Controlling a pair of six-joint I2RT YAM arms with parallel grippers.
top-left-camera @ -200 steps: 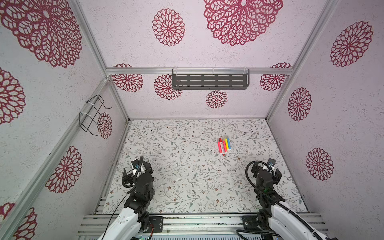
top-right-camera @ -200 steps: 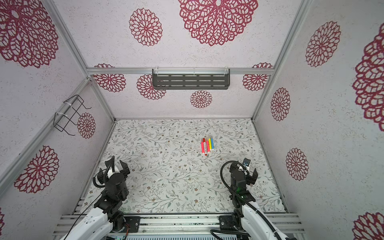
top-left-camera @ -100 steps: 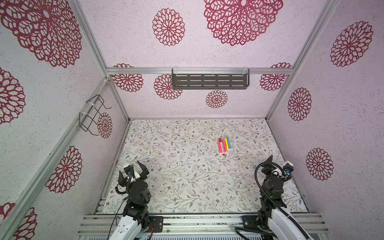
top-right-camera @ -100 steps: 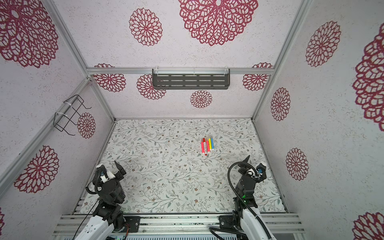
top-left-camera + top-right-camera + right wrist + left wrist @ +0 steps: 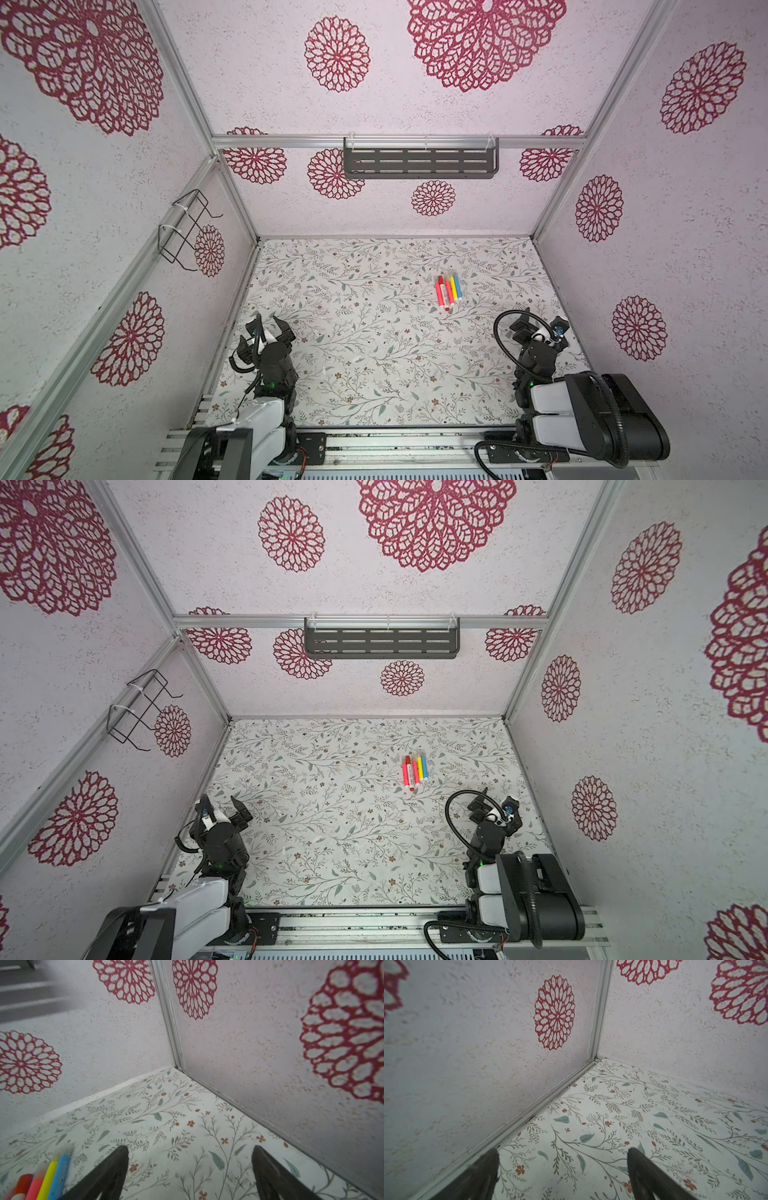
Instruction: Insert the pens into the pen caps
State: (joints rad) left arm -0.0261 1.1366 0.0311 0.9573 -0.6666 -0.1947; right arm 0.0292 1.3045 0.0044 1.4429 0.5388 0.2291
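1. Pale walls (image 5: 415,216) printed with red flowers are closing in the table on three sides.
2. The table (image 5: 374,386), covered in a leafy pattern, is lying flat below the camera head.
3. The left arm (image 5: 272,374) and right arm (image 5: 536,365) are sitting folded at the near edge. They are well apart, one by each side wall.
4. A dark slotted shelf (image 5: 419,163) is hanging on the back wall, and a wire rack (image 5: 185,228) is hanging on the left wall.
5. The left gripper (image 5: 562,1150) is gaping wide and gripping nothing. Only bare table is showing between its fingers (image 5: 639,1167), close to the left wall.
6. The right gripper (image 5: 190,1147) is also spread wide and carrying nothing. It is pointing toward the far right corner.
7. The pens (image 5: 448,289) are lying side by side in a tight row, right of centre on the far half of the table. In both top views they are running pink, white, pink, yellow, blue from left to right. They are well apart from both grippers and nearer the right one.
8. A red cap (image 5: 440,277) is showing at the row's far end on its left side; I cannot tell which pen is wearing it. Pale caps (image 5: 68,1148) seem to be sitting on the far ends of the yellow and blue pens, but the wrist view is blurring them.
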